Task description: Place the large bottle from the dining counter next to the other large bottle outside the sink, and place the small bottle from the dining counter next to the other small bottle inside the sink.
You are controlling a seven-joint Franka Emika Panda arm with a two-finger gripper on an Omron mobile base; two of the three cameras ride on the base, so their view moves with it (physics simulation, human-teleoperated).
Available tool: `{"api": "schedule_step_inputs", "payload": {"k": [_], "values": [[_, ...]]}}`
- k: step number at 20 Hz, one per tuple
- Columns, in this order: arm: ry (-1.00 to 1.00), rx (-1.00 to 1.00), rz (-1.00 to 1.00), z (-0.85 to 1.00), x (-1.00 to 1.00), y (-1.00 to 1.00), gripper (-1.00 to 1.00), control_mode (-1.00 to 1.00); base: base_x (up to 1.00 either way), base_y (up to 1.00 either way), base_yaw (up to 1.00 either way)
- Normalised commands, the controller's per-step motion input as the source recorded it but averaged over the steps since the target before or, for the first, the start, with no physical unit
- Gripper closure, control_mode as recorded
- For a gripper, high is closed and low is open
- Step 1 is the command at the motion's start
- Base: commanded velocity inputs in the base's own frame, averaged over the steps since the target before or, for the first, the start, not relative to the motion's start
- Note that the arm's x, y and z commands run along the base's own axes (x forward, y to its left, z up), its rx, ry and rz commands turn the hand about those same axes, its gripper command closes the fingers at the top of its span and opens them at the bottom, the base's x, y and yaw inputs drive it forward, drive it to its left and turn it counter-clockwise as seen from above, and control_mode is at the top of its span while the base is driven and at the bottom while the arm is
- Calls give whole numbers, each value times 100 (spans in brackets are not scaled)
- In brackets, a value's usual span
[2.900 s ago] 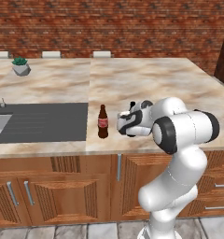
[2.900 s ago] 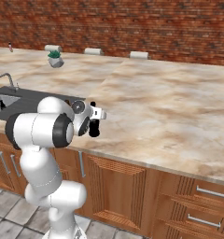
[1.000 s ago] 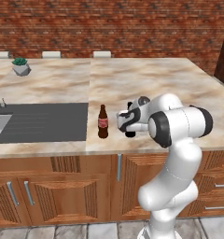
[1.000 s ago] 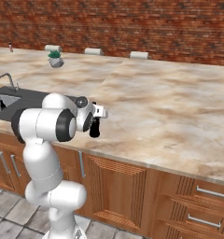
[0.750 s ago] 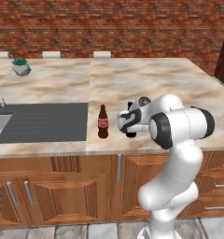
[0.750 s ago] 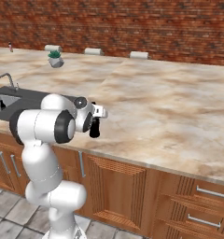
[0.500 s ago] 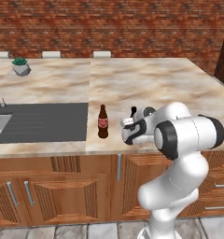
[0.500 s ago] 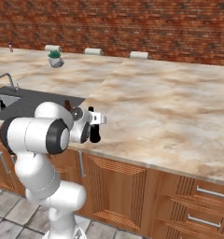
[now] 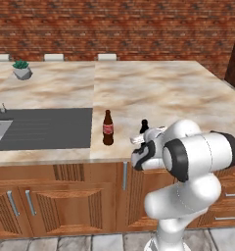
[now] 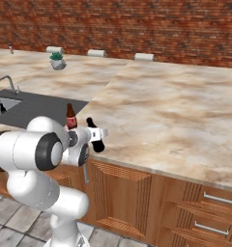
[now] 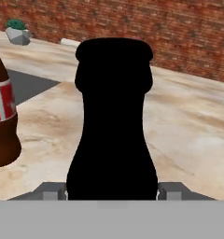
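Hand (image 11: pixel 112 189) fingers flank the middle of the large bottle (image 11: pixel 113 121), partly open around it; a firm hold cannot be confirmed. Bottle leans between the fingers, just right of the red-labelled bottle (image 9: pixel 107 128) beside the sink (image 9: pixel 41 128) surround.

No words or numbers can be read anywhere. The brown bottle (image 9: pixel 107 128) on the desk (image 9: pixel 158 93) has a red label (image 11: pixel 3 101) with white marks on it, but the marks are too blurry to read. The black bottle (image 11: pixel 113 126) has no label.
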Motion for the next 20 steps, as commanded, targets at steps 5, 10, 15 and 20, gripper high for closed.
{"api": "schedule_step_inputs", "payload": {"k": [5,10,15,20], "values": [[-14,1,0,17,-11,0,100,-100,0,0,0],[-5,10,-2,27,0,0,100,-100,0,0,0],[0,14,-3,22,6,0,100,-100,0,0,0],[0,15,-1,0,34,0,100,-100,0,0,0]]}}
